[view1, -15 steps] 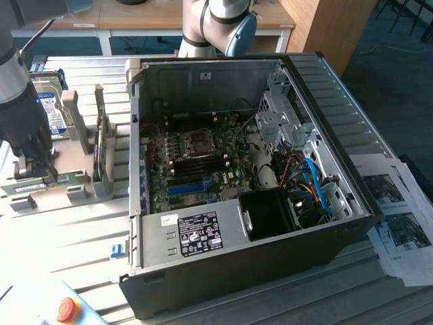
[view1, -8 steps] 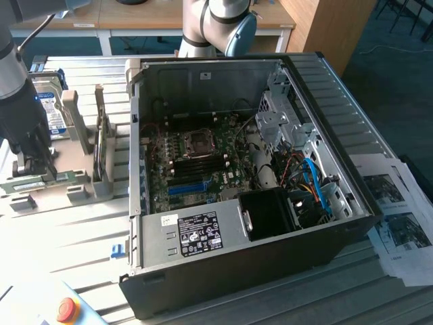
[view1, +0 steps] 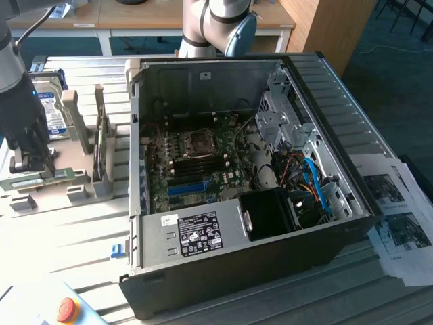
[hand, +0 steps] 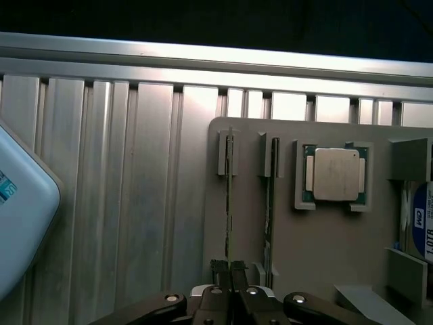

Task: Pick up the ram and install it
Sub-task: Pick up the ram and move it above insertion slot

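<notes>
Ribbed aluminium table (view1: 67, 227) (hand: 101, 203) in a workshop, w/ wooden benches at the back. At the exterior view's left a grey fixture tray (view1: 81, 193) (hand: 318, 257) sits on it. The arm's end effector (view1: 32, 166) (hand: 229, 267) is down over the tray's near edge. Its fingers are pressed together, pinching the thin top edge of the ram (view1: 42, 179) (hand: 230, 196). The ram is a long green stick held on edge just above its tray slot, directly under the end effector and running out past it.

Just beside it, parallel, a second memory stick (hand: 270, 200) stands in its own slot, untouched. Further from the end effector on the same tray is a CPU (hand: 335, 175) lying flat in a square pocket. Beyond that is a silver HDD (view1: 49, 108) (hand: 421, 230) w/ blue-white label.

Well apart from the end effector, toward the exterior view's right, is an open PC case (view1: 338, 122) on its side. A green motherboard (view1: 196, 162) is exposed inside.

Printed papers (view1: 399, 217) lie on the case's far side. A red button (view1: 65, 309) is near the table's front edge.
</notes>
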{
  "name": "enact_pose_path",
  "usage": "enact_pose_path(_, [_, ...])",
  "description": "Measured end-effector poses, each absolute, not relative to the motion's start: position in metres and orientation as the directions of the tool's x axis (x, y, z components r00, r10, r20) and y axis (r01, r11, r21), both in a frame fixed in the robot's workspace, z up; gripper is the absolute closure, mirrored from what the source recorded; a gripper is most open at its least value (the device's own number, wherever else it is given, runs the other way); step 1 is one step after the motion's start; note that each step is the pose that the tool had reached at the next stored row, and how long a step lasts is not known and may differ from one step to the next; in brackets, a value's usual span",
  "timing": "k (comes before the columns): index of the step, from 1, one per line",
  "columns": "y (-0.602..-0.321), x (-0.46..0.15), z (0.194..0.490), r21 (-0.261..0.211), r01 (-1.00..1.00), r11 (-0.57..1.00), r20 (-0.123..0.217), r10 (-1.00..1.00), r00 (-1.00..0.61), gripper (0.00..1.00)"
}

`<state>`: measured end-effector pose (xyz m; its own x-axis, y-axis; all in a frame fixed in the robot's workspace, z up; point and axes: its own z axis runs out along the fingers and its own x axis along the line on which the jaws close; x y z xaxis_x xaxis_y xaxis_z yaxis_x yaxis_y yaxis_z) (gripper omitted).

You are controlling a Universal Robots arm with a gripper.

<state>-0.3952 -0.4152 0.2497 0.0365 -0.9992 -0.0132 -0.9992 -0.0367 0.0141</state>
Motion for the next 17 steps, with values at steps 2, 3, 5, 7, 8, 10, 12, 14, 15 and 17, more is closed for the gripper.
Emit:
enact_pose_path(2, [-0.415, -0.395, 0.252, 0.014, -0.999, -0.037, -0.013, -0.999, 0.037, 0.88])
enact_pose_path(3, [-0.415, -0.395, 0.253, 0.014, -0.999, -0.037, -0.013, -0.999, 0.036, 0.88])
enact_pose_path(5, [-0.415, -0.395, 0.255, 0.014, -0.999, -0.037, -0.013, -0.999, 0.036, 0.88])
enact_pose_path(7, [-0.415, -0.395, 0.257, 0.014, -0.999, -0.037, -0.013, -0.999, 0.036, 0.88])
enact_pose_path(8, [-0.415, -0.395, 0.259, 0.014, -0.999, -0.037, -0.013, -0.999, 0.037, 0.88])
enact_pose_path(10, [-0.415, -0.395, 0.262, 0.014, -0.999, -0.037, -0.013, -0.999, 0.036, 0.88])
enact_pose_path(12, [-0.415, -0.395, 0.266, 0.014, -0.999, -0.037, -0.013, -0.999, 0.036, 0.88])
enact_pose_path(14, [-0.415, -0.395, 0.269, 0.014, -0.999, -0.037, -0.013, -0.999, 0.036, 0.88])
enact_pose_path(15, [-0.415, -0.395, 0.27, 0.014, -0.999, -0.037, -0.013, -0.999, 0.036, 0.88])
enact_pose_path(17, [-0.415, -0.395, 0.273, 0.014, -0.999, -0.037, -0.013, -0.999, 0.036, 0.88])
